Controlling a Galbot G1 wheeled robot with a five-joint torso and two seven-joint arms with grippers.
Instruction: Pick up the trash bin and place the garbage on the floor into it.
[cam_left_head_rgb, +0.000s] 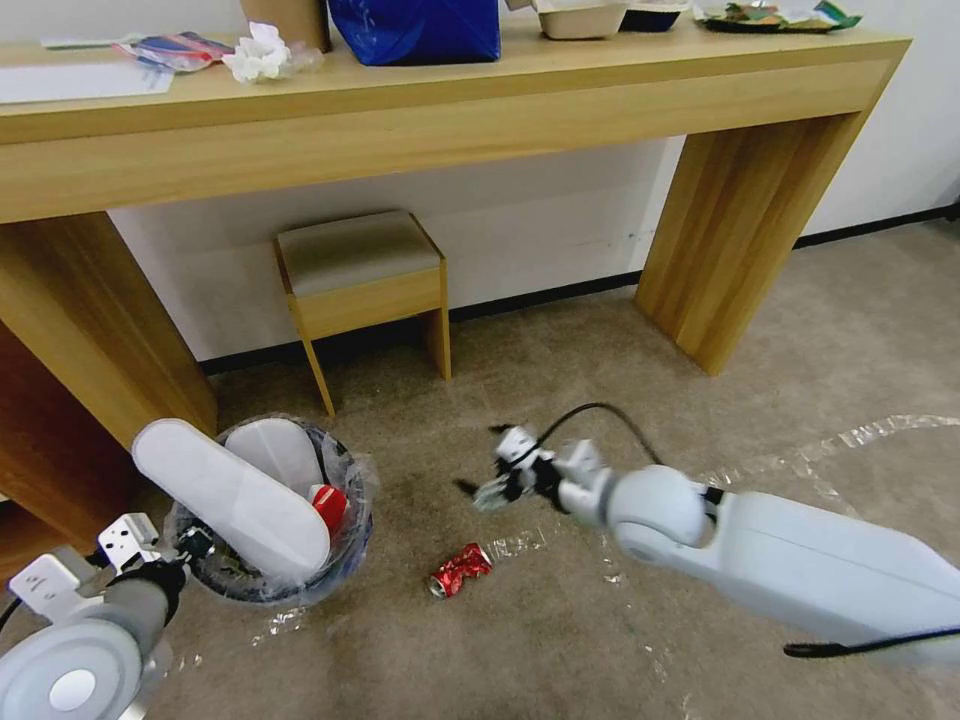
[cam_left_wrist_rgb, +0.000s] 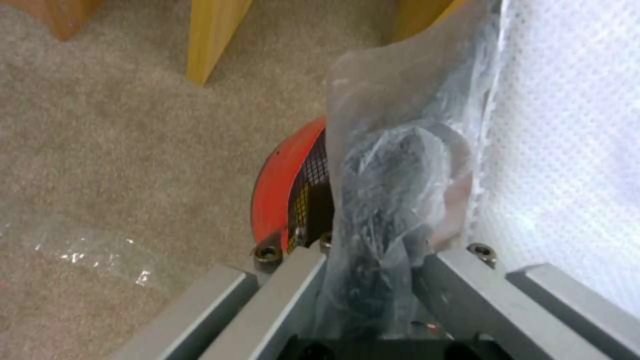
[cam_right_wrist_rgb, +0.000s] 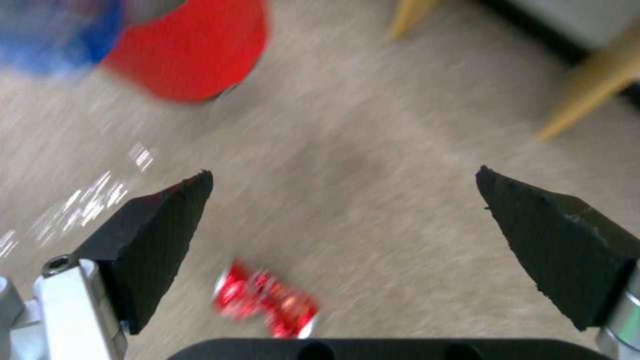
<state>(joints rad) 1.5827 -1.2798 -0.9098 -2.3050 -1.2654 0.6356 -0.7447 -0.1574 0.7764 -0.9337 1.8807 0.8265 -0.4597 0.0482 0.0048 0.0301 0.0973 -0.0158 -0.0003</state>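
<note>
Head view: trash bin (cam_left_head_rgb: 268, 590) sits lower left of frame on the carpet floor (cam_left_head_rgb: 560, 640), w/ clear plastic liner (cam_left_head_rgb: 355, 480) crinkled over the rim. Two long white insoles (cam_left_head_rgb: 235, 495) stick up out of it, plus something small and red (cam_left_head_rgb: 330, 505) tucked beside them. Left gripper (cam_left_head_rgb: 185, 550) is at the bin's near-left rim, bottom left corner of frame; in left wrist view its fingers (cam_left_wrist_rgb: 293, 295) are clamped together on the rim, liner bunched between them, red thing in the bin just past the tips, white dotted insole surface (cam_left_wrist_rgb: 567, 150) filling the right side. Right gripper (cam_left_head_rgb: 490, 485) is centre frame, above the carpet, arm coming in from lower right. Right wrist view: fingers (cam_right_wrist_rgb: 157, 240) spread wide apart, nothing between them, blurred. Crushed red can (cam_left_head_rgb: 460, 570) lies on the carpet low centre, between bin and right arm, just below-left of the right gripper, not touching it; same can is at bottom centre of right wrist view (cam_right_wrist_rgb: 267, 305). Shiny tape scraps (cam_left_head_rgb: 515, 545) stuck to the carpet next to the can. Wooden desk (cam_left_head_rgb: 450, 120) across the top of frame, small stool (cam_left_head_rgb: 360, 280) under it.
</note>
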